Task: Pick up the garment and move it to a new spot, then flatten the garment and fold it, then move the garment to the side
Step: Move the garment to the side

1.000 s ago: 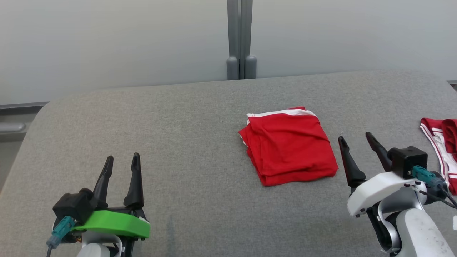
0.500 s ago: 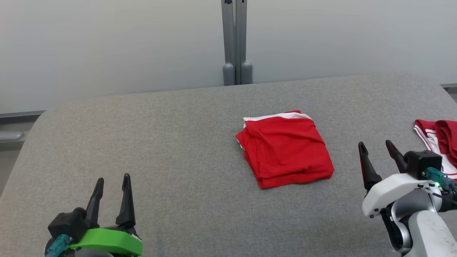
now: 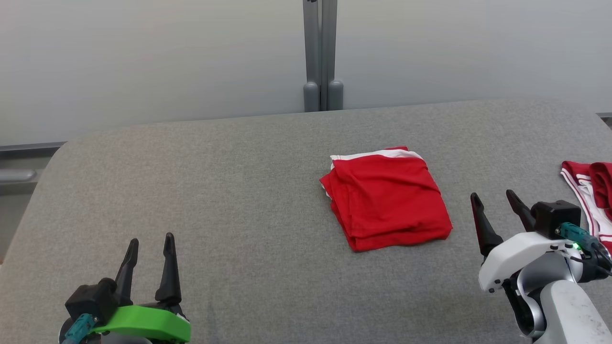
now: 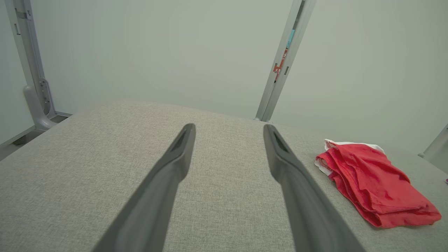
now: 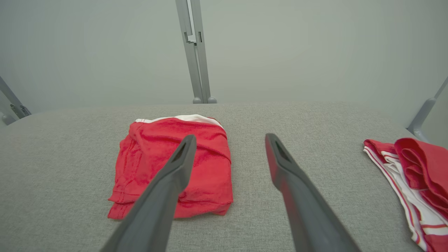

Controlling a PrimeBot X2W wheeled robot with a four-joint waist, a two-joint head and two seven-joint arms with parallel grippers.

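A red garment [image 3: 385,197] with a white band lies folded into a rough square on the grey padded table [image 3: 239,200], right of centre. My right gripper [image 3: 493,199] hovers open just right of it, nothing between its fingers. The same folded garment [image 5: 175,164] sits low and left in the right wrist view, partly behind the left finger of that gripper [image 5: 228,139]. My left gripper [image 3: 150,241] stands open at the lower left, far from the garment, which lies off to the right [image 4: 374,182] beyond the open left gripper [image 4: 228,128].
A second red and white cloth [image 3: 589,191] lies bunched at the table's right edge, also at the right of the right wrist view [image 5: 413,175]. A grey post [image 3: 322,57] rises behind the table against a pale wall. The table's corners are rounded.
Both grippers have drawn back toward the near edge, the right one away from the garment's right side. The camera shifted slightly. The folded garment has stayed put.
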